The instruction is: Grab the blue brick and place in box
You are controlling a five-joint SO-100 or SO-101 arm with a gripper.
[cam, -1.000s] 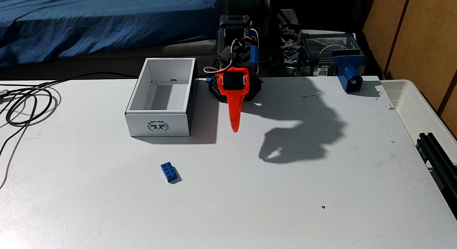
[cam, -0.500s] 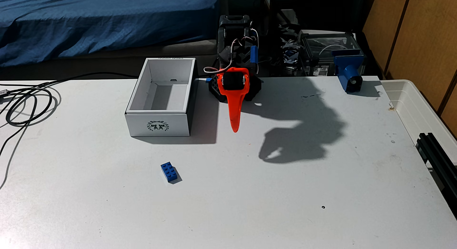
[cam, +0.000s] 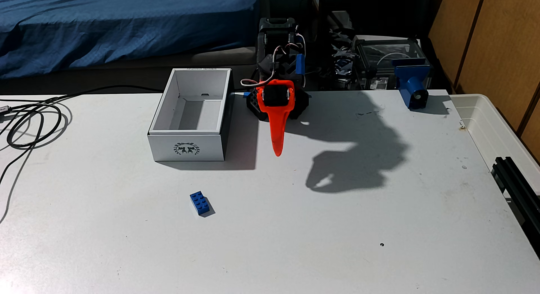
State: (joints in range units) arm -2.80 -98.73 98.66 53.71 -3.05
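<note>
The blue brick point(cam: 201, 203) lies flat on the white table, studs up, a little in front of the box and apart from it. The white box point(cam: 187, 149) stands open-topped at the back left of centre, its wreath emblem facing the camera, and nothing shows inside it. My gripper point(cam: 277, 153) hangs folded down at the arm's base, just right of the box, with its orange finger pointing at the table. Its tips look closed together and hold nothing. It is far behind and to the right of the brick.
Black cables point(cam: 29, 121) loop on the table's left side. A blue printed mount point(cam: 413, 91) stands at the back right, beside a translucent white tub point(cam: 496, 127). A black rail point(cam: 517, 180) juts over the right edge. The arm's shadow falls right of centre.
</note>
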